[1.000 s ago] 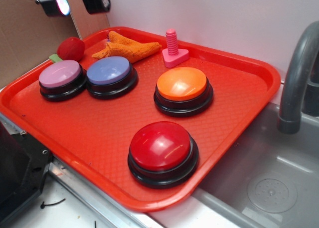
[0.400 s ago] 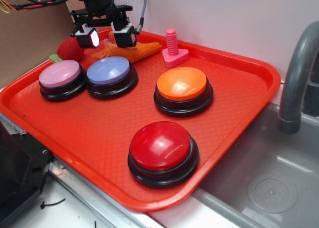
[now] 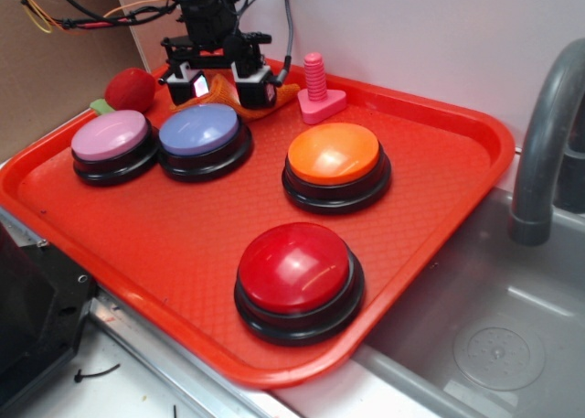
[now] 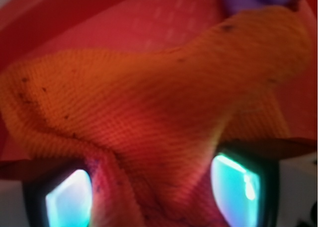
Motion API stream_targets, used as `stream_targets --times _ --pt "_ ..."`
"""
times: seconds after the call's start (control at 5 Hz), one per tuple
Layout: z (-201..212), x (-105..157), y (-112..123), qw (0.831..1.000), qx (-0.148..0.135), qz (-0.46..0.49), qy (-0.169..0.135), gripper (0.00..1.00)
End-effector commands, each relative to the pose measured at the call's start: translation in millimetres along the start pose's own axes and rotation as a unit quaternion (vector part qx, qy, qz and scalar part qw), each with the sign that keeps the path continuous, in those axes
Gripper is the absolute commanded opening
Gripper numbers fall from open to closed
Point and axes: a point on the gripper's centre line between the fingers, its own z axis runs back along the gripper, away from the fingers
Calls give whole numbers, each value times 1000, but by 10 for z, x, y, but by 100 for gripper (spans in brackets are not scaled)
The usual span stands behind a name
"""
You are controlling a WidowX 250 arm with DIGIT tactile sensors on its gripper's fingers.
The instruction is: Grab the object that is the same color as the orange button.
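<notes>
Fingers of the gripper are spread open, one on each side of the orange toy on the red tray.

1. The red tray is seen from above at an angle, from its front.
2. The orange knitted toy is viewed very closely, looking down.
3. That toy is shared.

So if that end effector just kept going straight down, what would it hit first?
The orange knitted toy. The wrist view shows it filling the gap between the end effector's open fingers; the red tray lies beneath. Whether they already touch it is unclear.
</notes>
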Motion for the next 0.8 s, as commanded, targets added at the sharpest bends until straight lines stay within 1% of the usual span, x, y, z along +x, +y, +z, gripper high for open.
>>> stream_targets --times 0.0,0.2,0.4,0.6 --pt "104 63 -24 1000 12 1 -29 0" --pt "201 47 56 999 20 -4 -25 0" --pt "319 50 147 1000 20 -16 -15 0" --pt "466 6 254 998 55 -9 -21 0"
